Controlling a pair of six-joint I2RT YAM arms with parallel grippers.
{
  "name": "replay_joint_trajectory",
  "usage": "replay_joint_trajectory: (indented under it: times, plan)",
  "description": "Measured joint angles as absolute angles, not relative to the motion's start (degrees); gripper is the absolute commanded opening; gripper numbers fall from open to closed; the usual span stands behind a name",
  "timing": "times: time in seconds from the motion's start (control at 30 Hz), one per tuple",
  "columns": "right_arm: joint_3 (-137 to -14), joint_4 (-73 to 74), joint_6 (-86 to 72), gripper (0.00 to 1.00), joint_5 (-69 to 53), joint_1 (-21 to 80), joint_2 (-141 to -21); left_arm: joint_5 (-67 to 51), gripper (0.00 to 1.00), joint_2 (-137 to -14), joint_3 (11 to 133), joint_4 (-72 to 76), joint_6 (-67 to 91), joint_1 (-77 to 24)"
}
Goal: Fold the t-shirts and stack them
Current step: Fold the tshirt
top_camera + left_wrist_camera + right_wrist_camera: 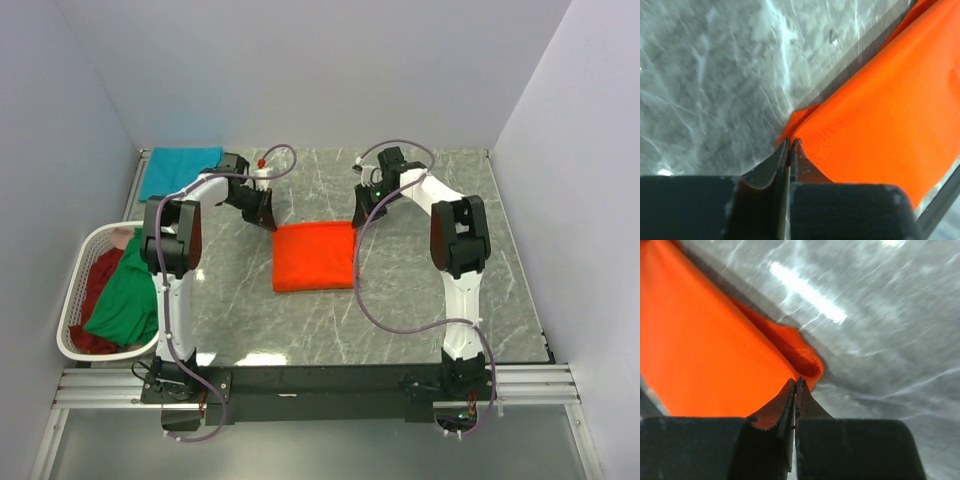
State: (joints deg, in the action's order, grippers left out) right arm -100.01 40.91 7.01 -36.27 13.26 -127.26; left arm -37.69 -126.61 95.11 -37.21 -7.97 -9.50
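- Left jaws and right jaws are each pressed almost shut, with only a thin slit between them. Each pair pinches one far corner of the orange t-shirt.
- At the left edge of the top view, a white laundry basket stands just off the tabletop. The green t-shirt spills over its right rim, and the dark red t-shirt lies bunched inside.
- In the upper left, the teal t-shirt lies flat as a folded rectangle at the far corner, well apart from the orange one.
- The left arm reaches up and right, so its jaws meet the orange cloth at the upper left corner. The left wrist view shows that corner nipped at the tips and raised slightly off the grey marbled surface.
- In the centre, the orange t-shirt lies as a neat, nearly square fold.
- The right arm reaches up and left to the upper right corner. In the right wrist view, the hemmed, doubled edge sits right at the closed tips.
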Motion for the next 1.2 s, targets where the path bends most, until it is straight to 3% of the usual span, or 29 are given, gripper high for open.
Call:
replay_joint_trajectory:
  times: [0.07, 0.13, 0.2, 0.37, 0.47, 0.63, 0.83, 1.0, 1.2]
  plan:
    - [-101.6, 40.4, 6.5, 0.29, -35.1, 13.3, -128.7, -37.7, 0.29, -127.6, 96.1, -36.9, -6.9, -9.4]
    - [-102.4, 40.2, 5.8, 0.56, -33.7, 13.2, -129.0, -37.1, 0.37, -127.7, 96.8, -36.1, -6.0, -9.1]
    - [-102.5, 40.2, 5.4, 0.68, -33.2, 12.9, -128.7, -37.5, 0.43, -127.5, 96.9, -34.6, -4.6, -8.1]
    - [-98.8, 39.8, 2.6, 0.66, -37.3, 11.6, -122.1, -42.2, 0.41, -121.6, 91.3, -29.0, 0.8, -3.7]
    - [-94.1, 38.1, -1.9, 0.62, -44.2, 11.6, -115.0, -46.5, 0.33, -112.4, 81.9, -23.4, 8.2, -3.4]
    - [-89.6, 31.1, -13.8, 0.39, -53.2, 17.0, -111.7, -52.7, 0.24, -103.0, 67.8, -6.7, 24.8, -11.6]
    - [-86.3, 25.1, -22.5, 0.29, -56.1, 22.9, -120.5, -54.3, 0.19, -110.9, 62.0, 5.2, 37.8, -16.7]
    - [-87.4, 24.9, -23.0, 0.27, -55.0, 18.9, -130.1, -52.8, 0.18, -121.5, 68.4, 2.4, 35.9, -13.9]
    - [-90.6, 25.3, -21.5, 0.27, -54.2, 14.1, -130.9, -55.1, 0.22, -125.3, 75.4, -2.6, 31.9, -10.4]
